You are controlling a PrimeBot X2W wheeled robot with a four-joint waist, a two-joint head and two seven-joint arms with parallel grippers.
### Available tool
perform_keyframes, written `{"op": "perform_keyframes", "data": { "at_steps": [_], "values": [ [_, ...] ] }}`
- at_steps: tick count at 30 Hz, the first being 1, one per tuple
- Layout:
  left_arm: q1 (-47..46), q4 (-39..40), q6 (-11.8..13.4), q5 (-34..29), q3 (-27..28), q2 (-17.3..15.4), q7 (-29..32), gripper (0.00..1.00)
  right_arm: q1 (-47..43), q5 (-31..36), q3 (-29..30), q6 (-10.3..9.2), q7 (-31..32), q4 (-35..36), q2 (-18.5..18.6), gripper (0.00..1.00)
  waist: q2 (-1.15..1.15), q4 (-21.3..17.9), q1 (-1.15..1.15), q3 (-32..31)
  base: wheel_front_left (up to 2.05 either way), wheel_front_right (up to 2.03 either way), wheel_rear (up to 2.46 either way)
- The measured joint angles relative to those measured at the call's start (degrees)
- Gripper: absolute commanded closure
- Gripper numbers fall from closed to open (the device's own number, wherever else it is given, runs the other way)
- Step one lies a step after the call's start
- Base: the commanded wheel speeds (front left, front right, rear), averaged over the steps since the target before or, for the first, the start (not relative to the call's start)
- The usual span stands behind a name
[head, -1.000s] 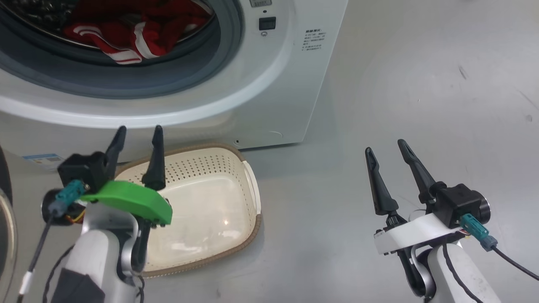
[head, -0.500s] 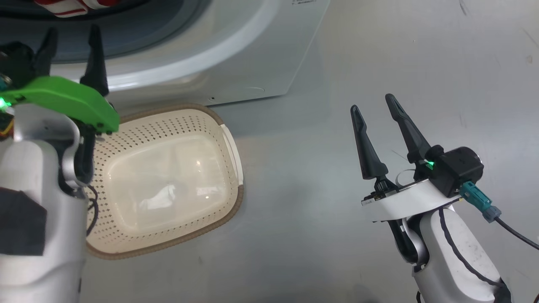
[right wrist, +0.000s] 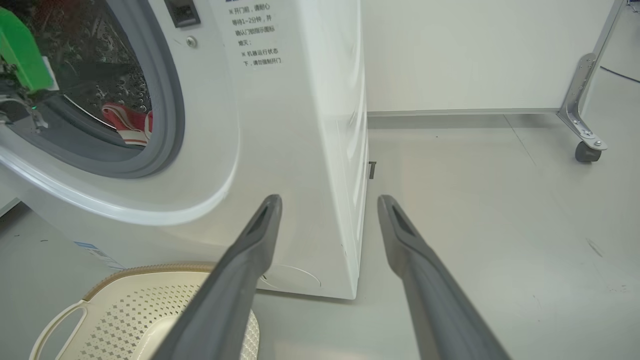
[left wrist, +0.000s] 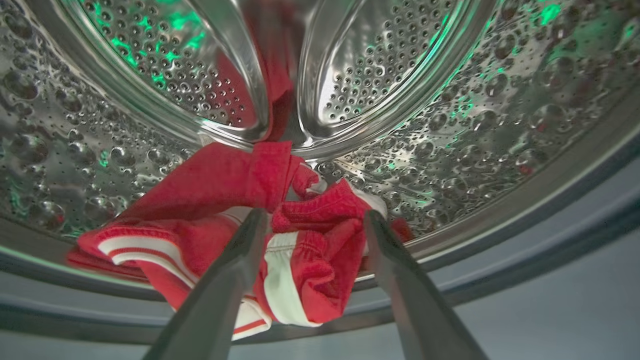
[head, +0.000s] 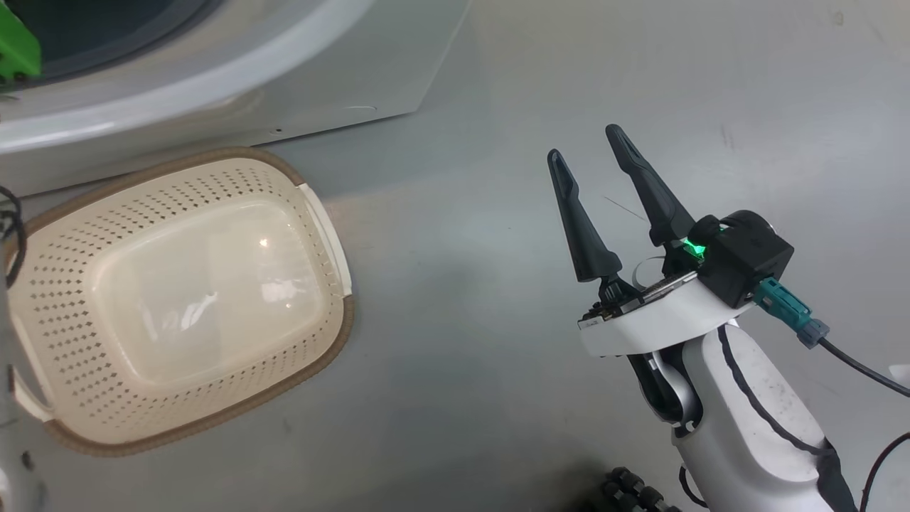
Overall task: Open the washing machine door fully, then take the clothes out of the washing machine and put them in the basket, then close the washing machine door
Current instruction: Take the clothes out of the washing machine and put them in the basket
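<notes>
Pointing into the washing machine's [right wrist: 280,150] steel drum [left wrist: 450,125], my left gripper [left wrist: 315,215] has its two fingers spread wide, clamped on nothing. The clothes [left wrist: 210,200] lie at the bottom of that drum, a bunched heap of red fabric with white stripes, spilling toward the grey door seal [right wrist: 170,100] at the machine's mouth. One fold of the heap sits between my left fingers (whether either finger touches the cloth, I cannot tell). From the right wrist view, the green cover [right wrist: 20,55] of my left arm stands at the machine's round opening, which is uncovered, and a bit of the red cloth shows just inside the seal.

Below the machine's front, the basket [head: 348,320] sits on the grey floor [head: 498,341], close against the machine's base, its cream bottom bare and glossy under the lamp glare. One white handle faces away from the machine's left side.

Off the machine's right front corner, well apart from the basket, my right gripper [head: 584,141] hangs over the floor with its fingers apart, nothing between them (a small green light glows at its base). Its fingers aim past the machine's right-hand side.
</notes>
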State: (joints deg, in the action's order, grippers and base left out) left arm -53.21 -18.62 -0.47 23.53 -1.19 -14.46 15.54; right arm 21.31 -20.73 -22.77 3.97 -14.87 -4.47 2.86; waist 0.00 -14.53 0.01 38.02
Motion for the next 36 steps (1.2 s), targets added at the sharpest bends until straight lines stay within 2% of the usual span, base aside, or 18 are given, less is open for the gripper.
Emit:
{"op": "perform_keyframes", "data": {
  "at_steps": [12, 14, 23, 25, 26, 27, 36],
  "values": [
    [-6.1, -7.2, -0.4, 0.2, 1.9, -4.1, 5.6, 0.0, 0.6, -2.1, -1.7, -0.62, 0.0, -0.3, 0.0, 0.0, 0.0, -5.4, -0.01, 2.3, 0.0, 0.0, 0.0],
    [-6.6, -8.7, -0.4, 0.3, 2.0, -4.4, 6.5, 0.0, 0.7, -2.5, -1.7, -1.12, 0.0, -0.4, 0.0, 0.0, 0.0, -5.8, -0.01, 2.6, 0.0, 0.0, 0.0],
    [-7.7, -13.1, 0.0, 0.3, 1.8, -5.6, 11.6, 0.0, 1.6, -2.9, -2.1, -1.19, 0.0, -0.4, 0.0, 0.0, 0.0, -6.2, -0.01, 3.0, 0.0, 0.0, 0.0],
    [-8.1, -13.9, 0.2, 0.3, 1.7, -5.6, 12.3, 0.7, 1.9, -2.9, -2.2, -1.62, 0.0, -0.4, 0.0, 0.0, 0.0, -6.1, -0.01, 3.0, 0.0, 0.0, 0.0],
    [-8.1, -13.9, 0.2, 0.3, 1.7, -5.6, 12.3, 0.7, 1.9, -2.9, -2.2, -1.62, 0.0, -0.4, 0.0, 0.0, 0.0, -6.1, -0.01, 3.0, 0.0, 0.0, 0.0],
    [-8.2, -14.2, 0.2, 0.3, 1.6, -5.6, 12.7, 1.0, 2.0, -2.9, -2.2, -1.63, 0.0, -0.4, 0.0, 0.0, 0.0, -6.1, -0.01, 3.1, 0.0, 0.0, 0.0],
    [-9.0, -15.3, 0.1, -0.2, 0.3, -5.6, 12.5, 1.0, 2.9, -2.9, -2.5, -1.96, 0.0, -0.5, 0.0, 0.0, 0.0, -6.0, -0.01, 3.3, 0.0, 0.0, 0.0]
  ]
}}
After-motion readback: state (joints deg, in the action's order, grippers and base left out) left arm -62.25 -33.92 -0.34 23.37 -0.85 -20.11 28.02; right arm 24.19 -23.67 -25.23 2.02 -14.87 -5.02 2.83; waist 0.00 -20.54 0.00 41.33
